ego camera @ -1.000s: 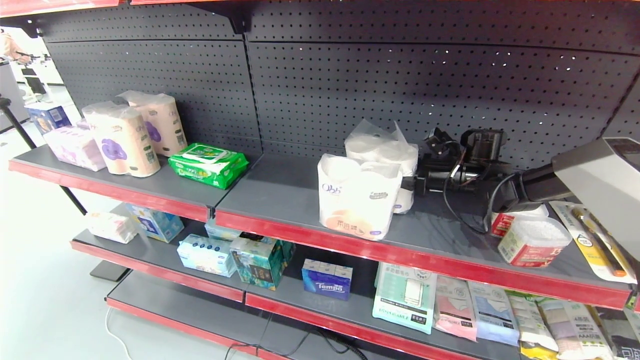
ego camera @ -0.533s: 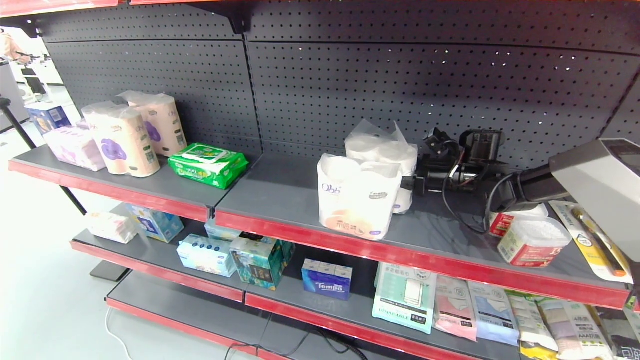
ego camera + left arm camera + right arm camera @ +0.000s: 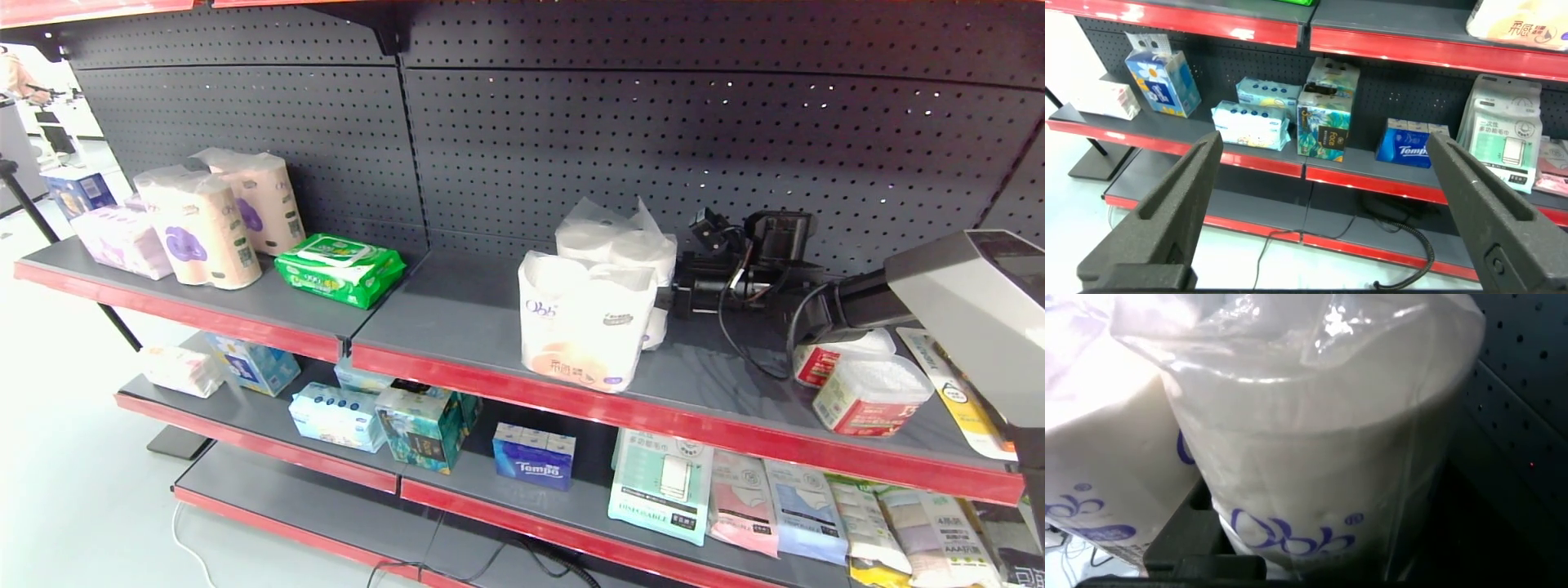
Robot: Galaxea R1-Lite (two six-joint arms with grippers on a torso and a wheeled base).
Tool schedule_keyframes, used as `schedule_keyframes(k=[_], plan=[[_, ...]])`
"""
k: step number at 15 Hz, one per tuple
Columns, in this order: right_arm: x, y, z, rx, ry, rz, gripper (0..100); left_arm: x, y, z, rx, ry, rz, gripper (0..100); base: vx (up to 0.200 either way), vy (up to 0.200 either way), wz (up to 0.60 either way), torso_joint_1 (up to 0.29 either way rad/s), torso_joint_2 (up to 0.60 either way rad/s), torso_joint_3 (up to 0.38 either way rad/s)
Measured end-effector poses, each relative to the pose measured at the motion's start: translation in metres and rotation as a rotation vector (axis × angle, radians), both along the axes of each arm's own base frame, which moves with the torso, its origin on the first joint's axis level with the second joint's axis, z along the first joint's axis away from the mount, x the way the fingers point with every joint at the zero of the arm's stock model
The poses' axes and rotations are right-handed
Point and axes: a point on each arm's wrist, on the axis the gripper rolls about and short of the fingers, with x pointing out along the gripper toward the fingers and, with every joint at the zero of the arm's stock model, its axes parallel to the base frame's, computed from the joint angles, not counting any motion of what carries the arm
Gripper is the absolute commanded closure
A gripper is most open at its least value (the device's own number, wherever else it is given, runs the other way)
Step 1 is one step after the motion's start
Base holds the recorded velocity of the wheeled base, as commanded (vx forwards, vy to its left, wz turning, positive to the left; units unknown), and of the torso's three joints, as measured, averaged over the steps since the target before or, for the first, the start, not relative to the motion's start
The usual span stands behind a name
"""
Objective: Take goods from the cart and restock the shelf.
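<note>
Two white toilet-roll packs stand on the middle shelf [image 3: 465, 314]. The front pack [image 3: 584, 318] sits near the red edge. The rear pack [image 3: 616, 237] is just behind it, and my right gripper [image 3: 673, 298] is shut on its right side, close to the pegboard. In the right wrist view the held pack [image 3: 1323, 457] sits right against the camera, with the front pack [image 3: 1086, 465] beside it. My left gripper [image 3: 1324, 143] hangs open and holds nothing, facing the lower shelves with their tissue boxes [image 3: 1327, 118].
Cotton-swab tubs [image 3: 869, 392] and a flat yellow card pack [image 3: 951, 392] lie below my right arm. Green wipes [image 3: 339, 265] and peach roll packs [image 3: 200, 224] stand on the left shelf section. Bare shelf lies between the wipes and the white packs.
My right gripper and the rear toilet-roll pack have shifted slightly left. The front pack has stayed put.
</note>
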Motion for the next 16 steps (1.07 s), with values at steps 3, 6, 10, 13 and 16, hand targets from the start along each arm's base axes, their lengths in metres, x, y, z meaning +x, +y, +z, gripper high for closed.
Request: schedule_keyframes(k=[3,6,10,13,16], plan=[[0.001,0.003,-0.002,0.002,0.005,0.004,100,0.000,0.000,0.000,0.000,0.000,0.000,0,0.000,0.000,0.00,0.000,0.00,0.000],[0.002,0.005,-0.004,-0.003,0.006,-0.008,100,0.000,0.000,0.000,0.000,0.000,0.000,0,0.000,0.000,0.00,0.000,0.00,0.000],[0.003,0.004,-0.008,-0.016,0.022,-0.042,100,0.000,0.000,0.000,0.000,0.000,0.000,0,0.000,0.000,0.00,0.000,0.00,0.000],[0.004,0.001,-0.010,-0.020,0.040,-0.054,100,0.000,0.000,0.000,0.000,0.000,0.000,0,0.000,0.000,0.00,0.000,0.00,0.000],[0.004,-0.003,-0.011,-0.026,0.060,-0.058,100,0.000,0.000,0.000,0.000,0.000,0.000,0,0.000,0.000,0.00,0.000,0.00,0.000]])
